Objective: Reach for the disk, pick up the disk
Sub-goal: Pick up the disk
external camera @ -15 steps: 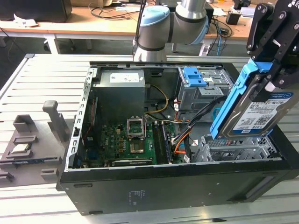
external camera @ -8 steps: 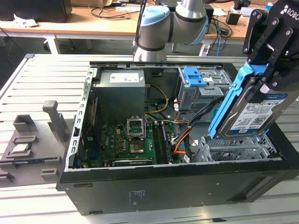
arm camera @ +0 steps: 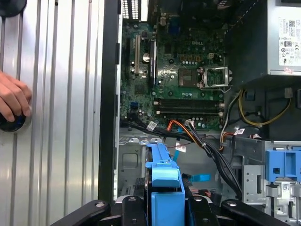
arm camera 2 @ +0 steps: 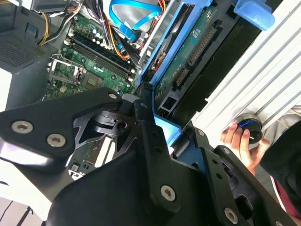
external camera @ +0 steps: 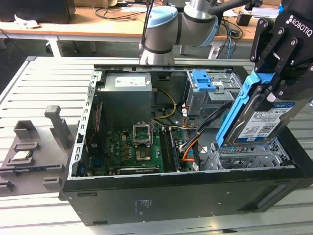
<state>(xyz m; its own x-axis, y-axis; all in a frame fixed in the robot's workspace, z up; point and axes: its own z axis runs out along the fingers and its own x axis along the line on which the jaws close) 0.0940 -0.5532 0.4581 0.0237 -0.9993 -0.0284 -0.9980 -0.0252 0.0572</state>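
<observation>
The disk (external camera: 261, 122), a silver-grey drive with a white-and-blue label in a blue bracket, hangs tilted above the drive bay (external camera: 244, 156) at the exterior view's right end of the open computer case. My black gripper (external camera: 275, 87) is shut on its upper end. The second wrist view has the disk's green circuit-board underside (arm camera 2: 188, 61) running away from the gripper (arm camera 2: 165, 128). Its blue bracket edge (arm camera: 164, 181) stands between the gripper (arm camera: 164, 209) arms in the first wrist view.
The case (external camera: 171, 196) holds a motherboard (external camera: 132, 147), a power supply (external camera: 127, 95), cables and a blue latch on a grey cage (external camera: 205, 83). A grey fixture with a small chip (external camera: 22, 156) lies on the slatted table. A person's hand (arm camera: 14, 99) rests on a black knob beside the case.
</observation>
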